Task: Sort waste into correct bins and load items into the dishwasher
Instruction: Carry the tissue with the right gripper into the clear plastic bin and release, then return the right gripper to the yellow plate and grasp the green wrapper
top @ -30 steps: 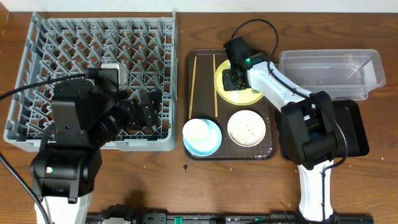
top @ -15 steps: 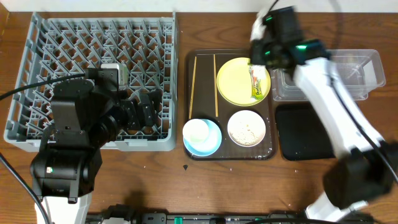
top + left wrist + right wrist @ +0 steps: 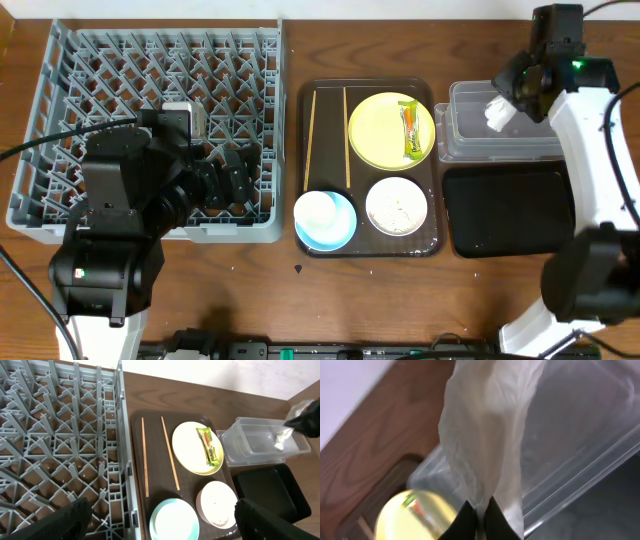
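- One crumpled white tissue (image 3: 497, 113), clamped between the closed fingertips of the right gripper (image 3: 506, 100), hanging over the clear tub (image 3: 465, 132).
- One black tray (image 3: 510, 212) just beside the tub's near edge.
- One sachet wrapper (image 3: 409, 131) on one yellow plate (image 3: 375, 135); print perhaps lettering, unreadable.
- Two chopsticks (image 3: 310, 135); one light blue bowl (image 3: 345, 228); one white bowl (image 3: 397, 206) with rice scraps.
- Left gripper (image 3: 235, 178) spread apart at the rack (image 3: 60, 120)'s right edge.
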`<state>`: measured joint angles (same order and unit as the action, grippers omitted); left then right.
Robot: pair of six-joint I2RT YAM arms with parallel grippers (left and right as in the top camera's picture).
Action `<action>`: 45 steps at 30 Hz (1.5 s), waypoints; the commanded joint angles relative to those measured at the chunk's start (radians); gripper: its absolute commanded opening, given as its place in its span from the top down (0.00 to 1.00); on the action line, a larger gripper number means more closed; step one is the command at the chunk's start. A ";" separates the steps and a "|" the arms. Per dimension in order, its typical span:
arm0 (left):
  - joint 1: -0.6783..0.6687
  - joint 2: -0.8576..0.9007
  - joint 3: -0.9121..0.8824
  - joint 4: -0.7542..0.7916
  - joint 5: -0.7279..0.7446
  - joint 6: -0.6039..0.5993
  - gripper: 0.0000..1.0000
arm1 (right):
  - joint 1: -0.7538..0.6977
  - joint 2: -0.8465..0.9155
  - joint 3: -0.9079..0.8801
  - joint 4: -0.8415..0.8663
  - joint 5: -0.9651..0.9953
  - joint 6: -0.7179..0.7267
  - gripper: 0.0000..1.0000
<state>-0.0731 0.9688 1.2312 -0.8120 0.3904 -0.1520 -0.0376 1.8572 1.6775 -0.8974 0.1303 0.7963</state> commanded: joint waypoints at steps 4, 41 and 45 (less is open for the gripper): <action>0.003 -0.003 0.021 -0.003 0.010 0.013 0.07 | -0.012 0.039 -0.008 0.024 -0.013 0.087 0.72; 0.003 -0.003 0.021 -0.003 0.010 0.013 0.07 | 0.379 0.342 -0.044 0.148 0.071 -0.520 0.58; 0.003 -0.003 0.021 -0.003 0.010 0.013 0.07 | 0.377 0.375 -0.044 0.143 0.079 -0.511 0.85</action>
<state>-0.0731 0.9688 1.2312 -0.8124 0.3904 -0.1520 0.3435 2.2147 1.6409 -0.7418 0.1711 0.2863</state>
